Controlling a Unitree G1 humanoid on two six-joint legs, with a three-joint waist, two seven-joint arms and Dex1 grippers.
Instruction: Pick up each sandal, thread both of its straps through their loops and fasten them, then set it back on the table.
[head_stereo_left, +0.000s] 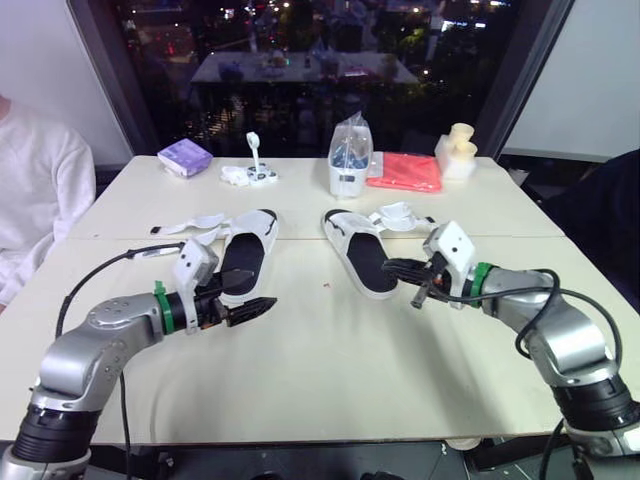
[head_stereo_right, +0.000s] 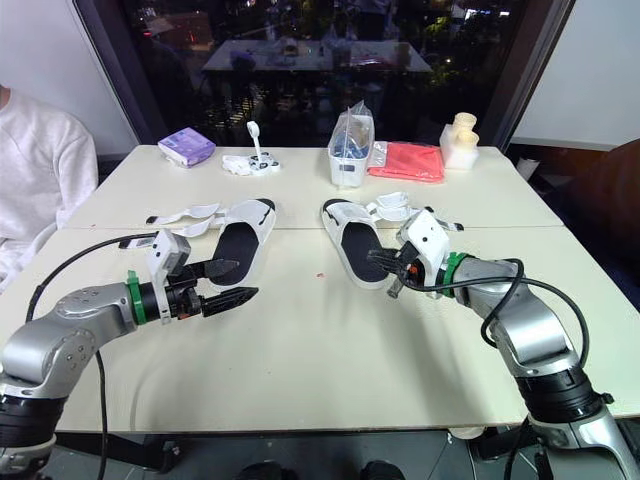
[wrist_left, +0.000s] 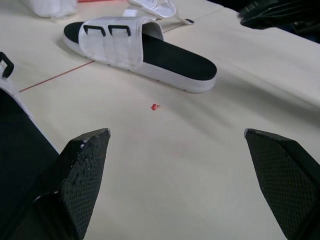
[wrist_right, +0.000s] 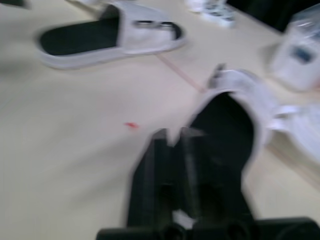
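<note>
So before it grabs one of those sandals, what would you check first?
1. The left gripper is open for a grasp: ok, fingers wide apart, nothing held.
2. The right gripper is open: not ok, fingers shut, nothing held.
3. Both sandals lie flat on the table: ok, left sandal and right sandal are footbed up.
4. Straps fastened: not ok, loose straps lie out beside each sandal.
5. The right gripper is clear of the right sandal: ok, it is up in the air by the sandal's near end.
6. The person's sleeve is away from both arms: ok.
</note>
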